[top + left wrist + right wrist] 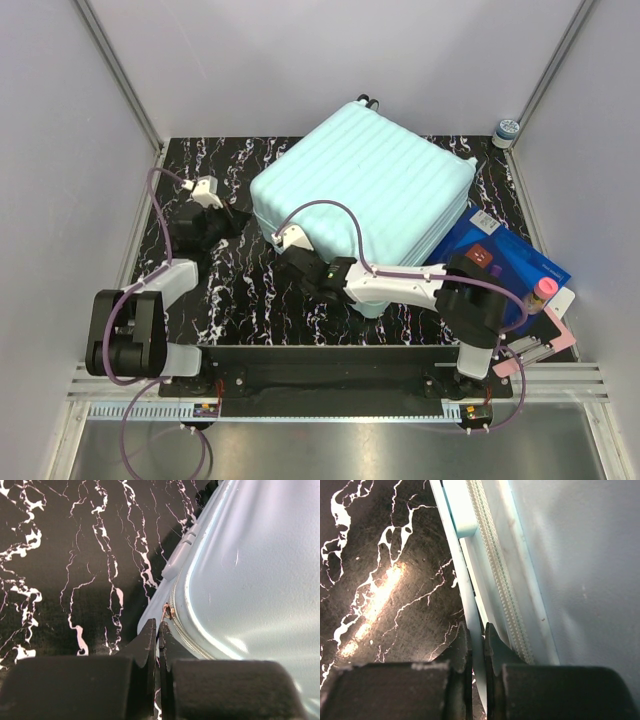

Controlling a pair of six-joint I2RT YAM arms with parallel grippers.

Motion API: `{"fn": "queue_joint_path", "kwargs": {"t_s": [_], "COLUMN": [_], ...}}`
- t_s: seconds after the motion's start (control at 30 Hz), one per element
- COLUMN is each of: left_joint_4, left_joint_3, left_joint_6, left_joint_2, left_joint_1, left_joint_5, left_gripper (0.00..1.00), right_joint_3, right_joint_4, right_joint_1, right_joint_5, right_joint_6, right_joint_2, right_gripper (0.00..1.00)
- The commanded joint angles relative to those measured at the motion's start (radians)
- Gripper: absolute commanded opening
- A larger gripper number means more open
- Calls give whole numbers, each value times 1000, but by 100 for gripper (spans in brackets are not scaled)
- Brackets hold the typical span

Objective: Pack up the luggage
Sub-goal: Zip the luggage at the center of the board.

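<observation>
The black marble table (250, 290) sits between plain white walls (300, 60). The luggage (370, 190) lies upper middle. The left gripper (158, 625) is squeezed tight on the zipper pull. The right gripper (476, 627) pinches the luggage.

one luggage (375, 190), one blue box (512, 262), two arms (150, 300) (400, 285)

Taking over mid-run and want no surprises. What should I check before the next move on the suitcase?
1. Luggage lid down, lying flat on table: ok.
2. Right gripper clamped on the thin edge of the shell: ok.
3. Left gripper shut, tips at zipper pull: ok.
4. Pull actually gripped: ok.
5. Zipper run all the way round: cannot tell.
</observation>
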Motion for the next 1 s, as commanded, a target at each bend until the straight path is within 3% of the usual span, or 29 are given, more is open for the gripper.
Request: {"fn": "queue_joint_path", "kwargs": {"t_s": [0.0,0.27,0.97], "left_joint_4": [69,55,14], "left_joint_3": [82,96,7], "left_joint_6": [80,91,103], "left_joint_2": [37,45,-75], "left_joint_1": [30,4,2], "left_joint_5": [-293,-312,-319], "left_gripper": [0,0,0], "right_joint_3": [-114,-143,-4], "right_joint_4": [-472,-381,-128], "right_joint_1": [-59,-3,154], "right_joint_5": [105,76,-113], "right_joint_6": [269,114,-248], "right_joint_2": [-18,-28,31], "right_gripper": [0,0,0]}}
